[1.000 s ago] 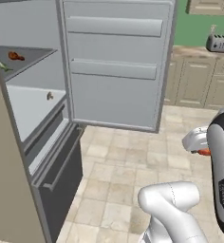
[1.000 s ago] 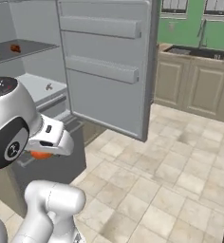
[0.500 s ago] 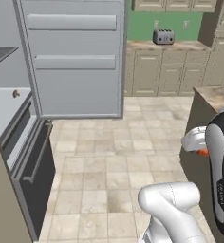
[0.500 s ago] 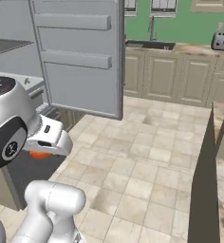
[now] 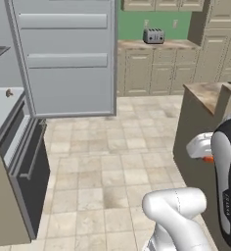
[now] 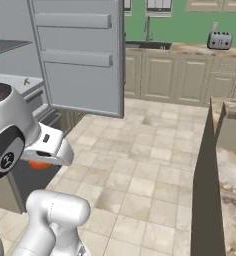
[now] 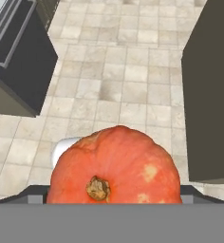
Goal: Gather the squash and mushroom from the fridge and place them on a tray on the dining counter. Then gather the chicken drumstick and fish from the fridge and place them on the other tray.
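Note:
A round orange squash [image 7: 115, 166] with a brown stem scar sits in my gripper [image 6: 46, 152], which is shut on it. In the base views a sliver of the squash [image 5: 207, 158] shows under the white hand [image 5: 199, 146], held over the tiled floor. The grey fridge [image 5: 68, 59] stands to the left with its door [image 6: 80, 55] swung wide open. The dining counter [image 5: 205, 93], with its marbled stone top [image 6: 235, 170], rises to the right; its taupe side [image 7: 209, 95] lies just beside the squash. The mushroom and the edge of the chicken drumstick show inside the fridge; the trays and fish are out of view.
The fridge's dark bottom drawer [image 5: 29, 162] is shut, low on the left. Beige wall cabinets with a toaster [image 5: 153, 35] and a sink [image 6: 147, 42] line the back. Tiled floor [image 5: 112, 147] lies open between fridge and counter.
The whole scene has slid left as the base turned right. The fridge has moved toward the left edge and the dining counter has come into view. The squash stays in the gripper.

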